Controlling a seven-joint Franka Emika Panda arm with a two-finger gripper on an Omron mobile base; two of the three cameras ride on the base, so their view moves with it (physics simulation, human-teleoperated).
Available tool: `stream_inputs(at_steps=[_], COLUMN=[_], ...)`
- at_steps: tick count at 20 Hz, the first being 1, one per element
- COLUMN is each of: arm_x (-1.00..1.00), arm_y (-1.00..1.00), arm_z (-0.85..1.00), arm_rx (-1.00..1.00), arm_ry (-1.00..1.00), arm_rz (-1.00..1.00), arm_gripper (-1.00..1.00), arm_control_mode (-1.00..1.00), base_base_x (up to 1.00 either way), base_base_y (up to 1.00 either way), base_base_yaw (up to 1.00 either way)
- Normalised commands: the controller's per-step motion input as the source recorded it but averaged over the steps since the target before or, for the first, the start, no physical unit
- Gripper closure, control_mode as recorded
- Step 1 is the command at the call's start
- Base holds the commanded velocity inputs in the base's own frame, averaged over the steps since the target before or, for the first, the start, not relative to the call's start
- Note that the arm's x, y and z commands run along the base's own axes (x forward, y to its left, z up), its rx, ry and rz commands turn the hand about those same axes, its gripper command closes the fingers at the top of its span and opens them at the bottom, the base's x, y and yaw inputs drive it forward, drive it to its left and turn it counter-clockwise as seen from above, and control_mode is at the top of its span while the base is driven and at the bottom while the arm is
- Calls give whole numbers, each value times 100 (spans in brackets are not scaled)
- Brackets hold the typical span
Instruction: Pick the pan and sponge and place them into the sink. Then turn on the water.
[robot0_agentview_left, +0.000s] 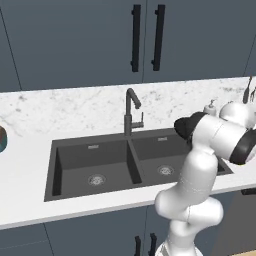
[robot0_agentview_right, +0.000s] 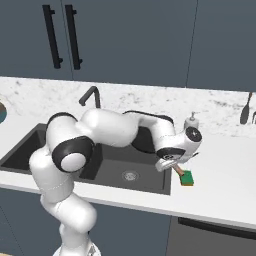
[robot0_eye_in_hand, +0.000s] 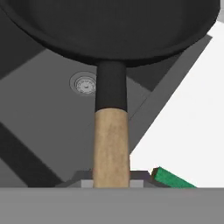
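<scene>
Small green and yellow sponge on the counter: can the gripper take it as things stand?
Probably not yet. The gripper is shut on the wooden handle of the round black pan, held over the dark grey sink. The sponge lies unobstructed close by.

The white counter (robot0_agentview_left: 30, 185) runs below a marbled backsplash (robot0_agentview_left: 65, 107) and dark blue cabinets (robot0_agentview_left: 75, 40) with black bar handles (robot0_agentview_left: 135, 38). A small white soap dispenser (robot0_agentview_right: 192, 122) stands on the counter — near it, a dark utensil (robot0_agentview_right: 245, 111) hangs on the backsplash.
</scene>
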Motion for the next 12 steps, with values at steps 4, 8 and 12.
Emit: stream_inputs(at_steps=[4,8,12], arm_x=[0,1,3], arm_y=[82,68,60], arm_z=[0,0,-1], arm_rx=[-15,-11,-8], arm_ry=[19,23,23], arm_rz=[11,14,14], arm_gripper=[100,100,100], arm_control_mode=[-100,-100,-100], base_base_x=[0,0,0], base_base_y=[0,0,0], base_base_yaw=[0,0,0])
